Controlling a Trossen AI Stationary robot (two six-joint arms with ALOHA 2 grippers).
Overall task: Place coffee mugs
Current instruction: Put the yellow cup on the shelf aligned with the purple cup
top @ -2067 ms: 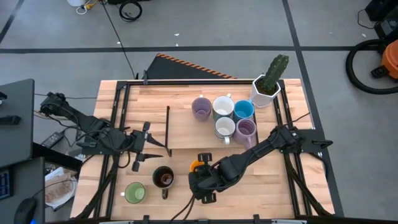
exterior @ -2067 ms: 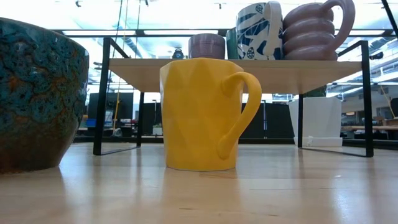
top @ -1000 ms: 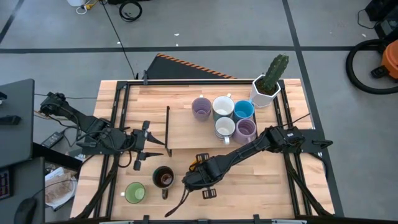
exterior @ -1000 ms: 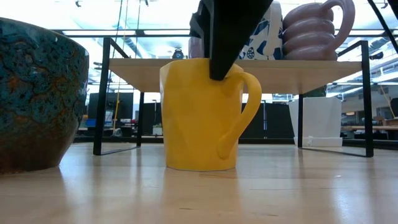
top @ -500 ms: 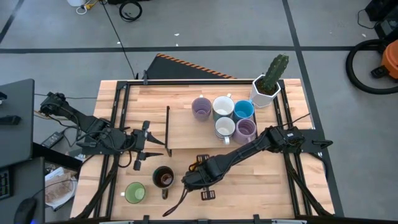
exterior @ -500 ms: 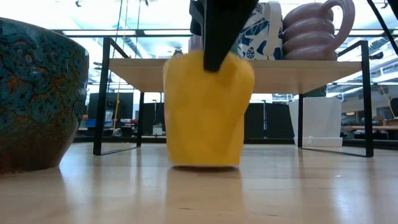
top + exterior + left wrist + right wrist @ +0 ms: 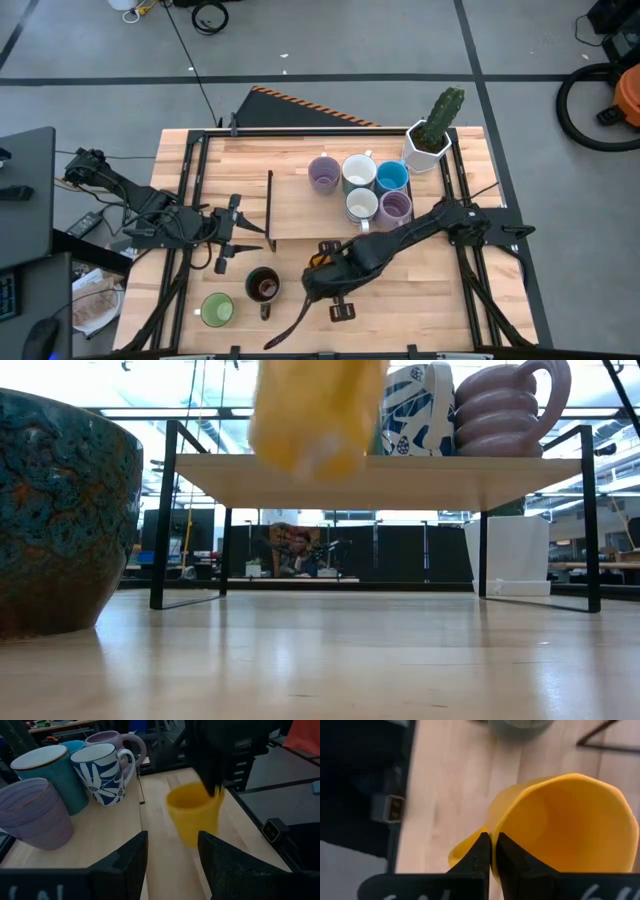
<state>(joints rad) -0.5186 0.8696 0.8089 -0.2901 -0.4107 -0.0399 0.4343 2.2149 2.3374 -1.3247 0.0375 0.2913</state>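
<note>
This looks like a robotics lab or workshop. The wooden surface (image 7: 300, 210) stands on a bare grey concrete floor (image 7: 330, 40) marked with dark lines, and a black metal frame (image 7: 200, 150) is bolted along its edges. Cables (image 7: 190, 50) trail across the floor beyond the surface, a yellow-and-black hazard-striped board (image 7: 300, 105) leans at its far edge, and a dark desk (image 7: 25, 190) stands just beside it. Past the surface, the low view shows a large open room with bright ceiling lights (image 7: 200, 410).
</note>
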